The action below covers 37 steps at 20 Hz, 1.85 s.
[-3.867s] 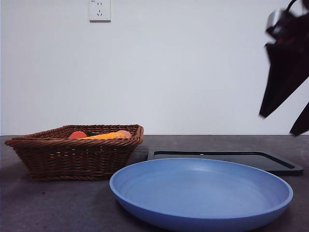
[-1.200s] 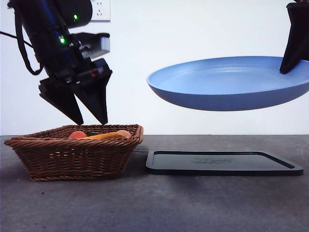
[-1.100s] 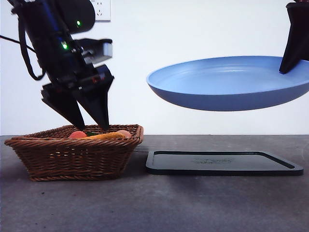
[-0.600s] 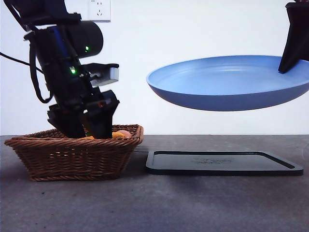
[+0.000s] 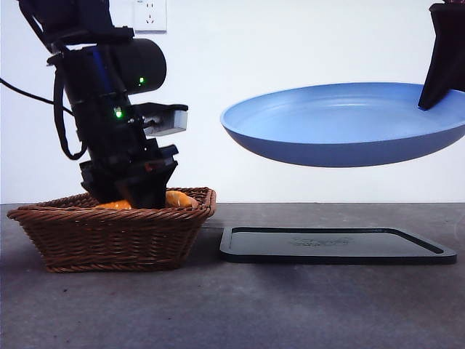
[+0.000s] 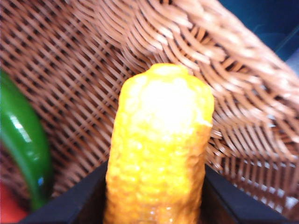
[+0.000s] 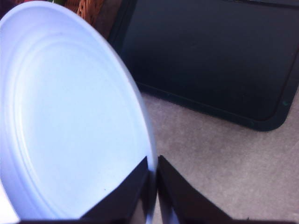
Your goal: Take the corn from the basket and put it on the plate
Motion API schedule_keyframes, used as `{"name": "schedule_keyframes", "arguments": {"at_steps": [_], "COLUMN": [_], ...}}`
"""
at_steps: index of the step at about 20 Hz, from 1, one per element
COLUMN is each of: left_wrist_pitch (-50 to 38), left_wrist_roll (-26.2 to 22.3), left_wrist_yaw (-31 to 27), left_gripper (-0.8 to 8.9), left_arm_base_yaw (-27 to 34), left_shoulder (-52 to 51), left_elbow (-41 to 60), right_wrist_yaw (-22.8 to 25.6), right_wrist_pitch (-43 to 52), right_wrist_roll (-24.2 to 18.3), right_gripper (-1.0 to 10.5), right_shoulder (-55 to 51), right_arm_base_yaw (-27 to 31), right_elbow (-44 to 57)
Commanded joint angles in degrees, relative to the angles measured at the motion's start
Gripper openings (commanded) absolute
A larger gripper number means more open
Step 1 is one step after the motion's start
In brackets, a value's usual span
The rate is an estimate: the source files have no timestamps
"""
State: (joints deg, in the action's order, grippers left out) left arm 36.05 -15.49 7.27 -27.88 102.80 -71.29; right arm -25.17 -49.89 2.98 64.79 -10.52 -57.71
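My left gripper is down inside the brown wicker basket at the left of the table. Its black jaws stand on both sides of the orange-yellow corn, shut on it; the cob's ends peek out beside the jaws. My right gripper is shut on the rim of the light blue plate, which hangs level in the air at the upper right, well above the table. In the right wrist view the plate fills the picture's left half.
A flat black tray lies on the table under the raised plate. A green pepper and a red item lie in the basket beside the corn. A wall socket is on the white wall behind.
My left gripper has come down from above the basket into it and closed around the corn. The plate was lifted off the table earlier and now hangs still.
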Motion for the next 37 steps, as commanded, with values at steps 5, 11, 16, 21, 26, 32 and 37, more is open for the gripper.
{"name": "schedule_keyframes", "arguments": {"at_steps": [5, 11, 16, 21, 26, 32, 37], "left_wrist_pitch": [8.2, 12.0, 12.7, 10.5, 8.0, 7.6, 7.6], "left_wrist_roll": [4.1, 9.0, 7.6, 5.7, 5.2, 5.2, 5.7], "left_wrist_yaw": [0.9, 16.3, 21.0, 20.1, 15.8, 10.2, 10.2], "left_gripper": [1.93, 1.93, 1.93, 1.93, 1.93, 3.03, 3.43], "left_arm_base_yaw": [-0.2, -1.2, -5.7, -10.9, -13.0, -13.9, -14.4], "left_shoulder": [-2.4, -5.3, -4.6, 0.4, 5.7, 7.8, 7.8], "left_elbow": [-12.0, -21.0, -20.9, -20.9, -20.9, -20.9, -20.9], "right_wrist_yaw": [0.2, 1.1, -5.1, -7.2, -8.1, -8.1, -8.1], "right_wrist_pitch": [1.0, 4.4, 11.4, 13.0, 13.4, 13.5, 13.5], "right_wrist_roll": [-0.2, 3.1, 7.3, 8.2, 8.3, 8.2, 8.3], "right_gripper": [0.0, 0.0, 0.0, 0.0, 0.0, 0.0, 0.0], "right_shoulder": [0.6, 7.5, 16.4, 19.5, 19.5, 19.5, 19.5], "right_arm_base_yaw": [-0.2, -0.2, -0.2, -0.2, -0.2, -0.2, -0.2], "right_elbow": [-1.2, -1.2, -1.2, -1.2, -1.2, -1.2, -1.2]}}
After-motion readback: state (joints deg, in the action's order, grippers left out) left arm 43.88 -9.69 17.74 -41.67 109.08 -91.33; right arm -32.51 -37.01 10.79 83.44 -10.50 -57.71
